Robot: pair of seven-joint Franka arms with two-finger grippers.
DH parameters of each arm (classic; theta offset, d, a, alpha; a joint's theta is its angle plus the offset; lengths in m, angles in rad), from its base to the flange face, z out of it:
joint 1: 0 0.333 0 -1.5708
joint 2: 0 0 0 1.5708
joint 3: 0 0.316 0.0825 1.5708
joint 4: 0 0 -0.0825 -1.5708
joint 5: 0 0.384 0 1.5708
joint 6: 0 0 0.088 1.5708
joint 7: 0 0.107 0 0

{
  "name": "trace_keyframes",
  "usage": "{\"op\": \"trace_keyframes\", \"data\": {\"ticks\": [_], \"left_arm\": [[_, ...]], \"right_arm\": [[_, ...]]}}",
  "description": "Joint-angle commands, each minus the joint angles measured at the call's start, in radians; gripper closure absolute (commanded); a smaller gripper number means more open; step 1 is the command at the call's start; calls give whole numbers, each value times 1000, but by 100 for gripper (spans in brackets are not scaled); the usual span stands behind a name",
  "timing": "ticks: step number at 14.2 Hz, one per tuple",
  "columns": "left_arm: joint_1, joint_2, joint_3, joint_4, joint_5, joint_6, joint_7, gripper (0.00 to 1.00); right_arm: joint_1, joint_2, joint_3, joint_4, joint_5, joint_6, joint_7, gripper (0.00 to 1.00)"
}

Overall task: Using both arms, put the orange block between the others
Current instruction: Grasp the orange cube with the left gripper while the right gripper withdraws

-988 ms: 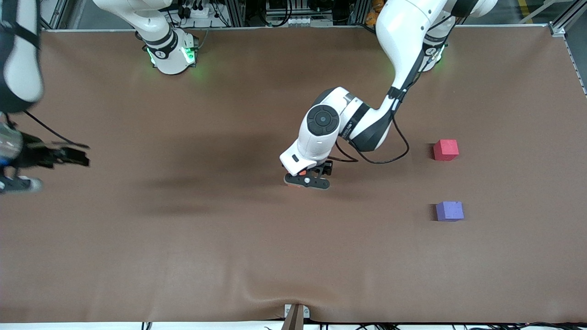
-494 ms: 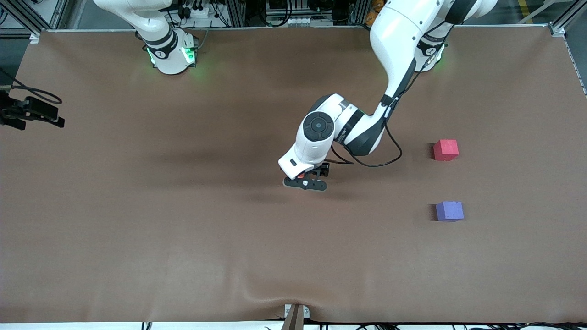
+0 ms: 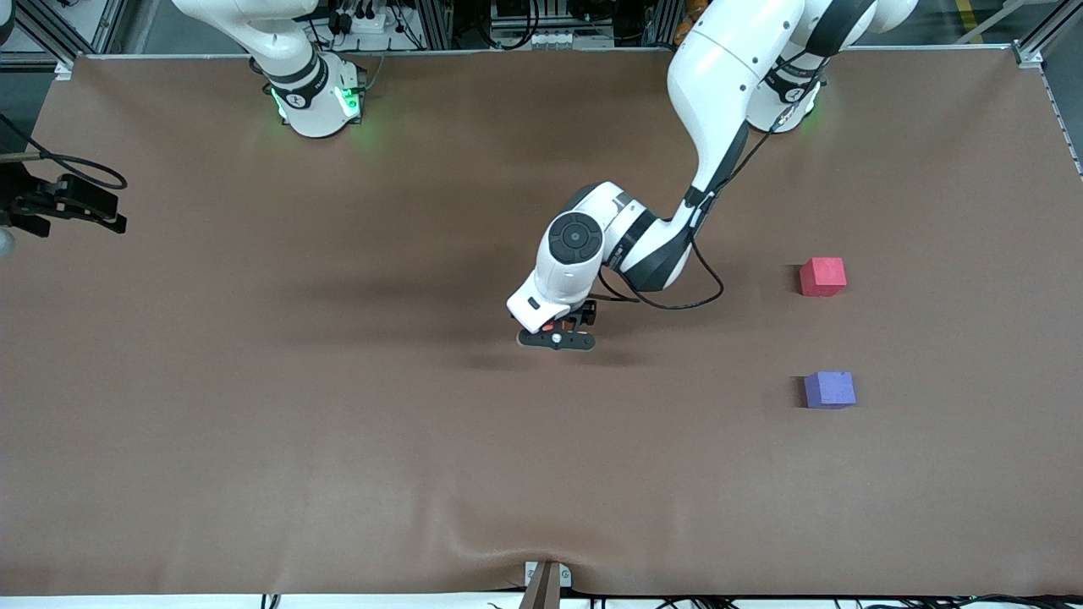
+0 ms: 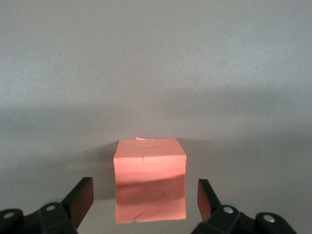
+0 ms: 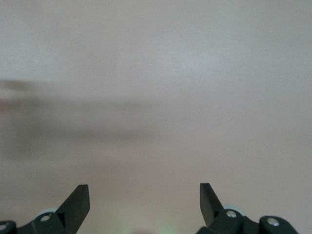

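We see the left gripper (image 4: 145,202) low at mid-table, fingers spread either side of the orange block (image 4: 150,179) without touching — the right gripper (image 5: 145,202) waits, fingers apart.

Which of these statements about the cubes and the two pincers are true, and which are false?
1. The orange cube sits between the left pincer's open fingers, with gaps on both sides. True.
2. The purple cube lies nearer to the front camera than the red cube. True.
3. The right pincer holds a cube. False: it is open and empty, at the right arm's end of the table.
4. The orange cube is stacked on the red cube. False: it rests on the table, apart.
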Motion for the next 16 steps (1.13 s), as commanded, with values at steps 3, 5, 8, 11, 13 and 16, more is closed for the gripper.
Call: {"op": "trace_keyframes", "data": {"ticks": [3,5,8,11,13,16], "left_arm": [[-13,33,8,27,-8,7,-48,13],[-19,51,7,27,-9,31,-51,17],[-20,57,7,27,-9,50,-67,34],[-22,60,7,27,-9,50,-70,89],[-25,30,8,25,-9,38,-73,100],[6,-70,17,19,-6,-51,-68,100]], "right_arm": [[-37,-17,24,24,-11,-26,-24,0],[-37,-17,23,26,-2,-22,-24,0],[-37,-15,21,50,3,-21,-23,0],[-37,-17,23,50,3,-21,-20,0],[-40,-12,20,52,30,5,-21,0],[-68,-12,21,52,61,31,-21,0]]}}
